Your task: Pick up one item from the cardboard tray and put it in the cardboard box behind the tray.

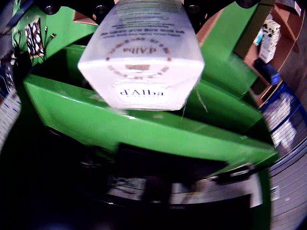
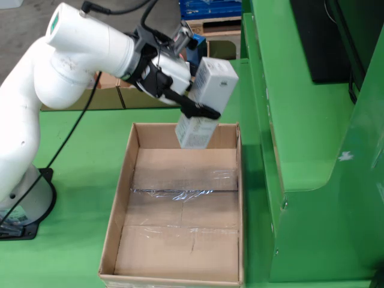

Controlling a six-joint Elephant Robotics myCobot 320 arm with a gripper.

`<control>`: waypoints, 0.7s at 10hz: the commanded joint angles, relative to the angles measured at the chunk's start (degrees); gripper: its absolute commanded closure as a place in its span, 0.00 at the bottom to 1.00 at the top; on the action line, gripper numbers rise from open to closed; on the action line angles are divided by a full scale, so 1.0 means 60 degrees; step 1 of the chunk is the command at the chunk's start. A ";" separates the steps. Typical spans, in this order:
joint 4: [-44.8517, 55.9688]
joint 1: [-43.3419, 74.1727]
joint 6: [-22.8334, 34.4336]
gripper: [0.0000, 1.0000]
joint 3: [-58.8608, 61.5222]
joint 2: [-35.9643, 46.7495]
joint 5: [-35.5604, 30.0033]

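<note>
A white d'Alba carton is held by my gripper, which is shut on it with black fingers across its side. The carton hangs tilted over the far end of an open cardboard box. That box holds nothing; clear tape runs across its floor. In the wrist view the carton fills the upper middle, its printed end face toward the camera, with green surfaces below it.
The white arm and its base stand left of the cardboard box. A tall green structure runs close along the box's right side. More cardboard and blue crates lie behind.
</note>
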State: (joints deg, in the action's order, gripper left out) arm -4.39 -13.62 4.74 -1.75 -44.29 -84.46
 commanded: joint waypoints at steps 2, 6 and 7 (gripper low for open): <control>0.0707 -0.0829 0.0088 1.00 0.0292 0.0788 0.0006; 0.1135 -0.1638 0.0033 1.00 0.0292 0.0910 0.0296; 0.2094 -0.2206 -0.0042 1.00 0.0292 0.1284 0.0395</control>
State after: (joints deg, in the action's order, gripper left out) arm 3.16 -22.76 4.92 -1.75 -41.83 -83.23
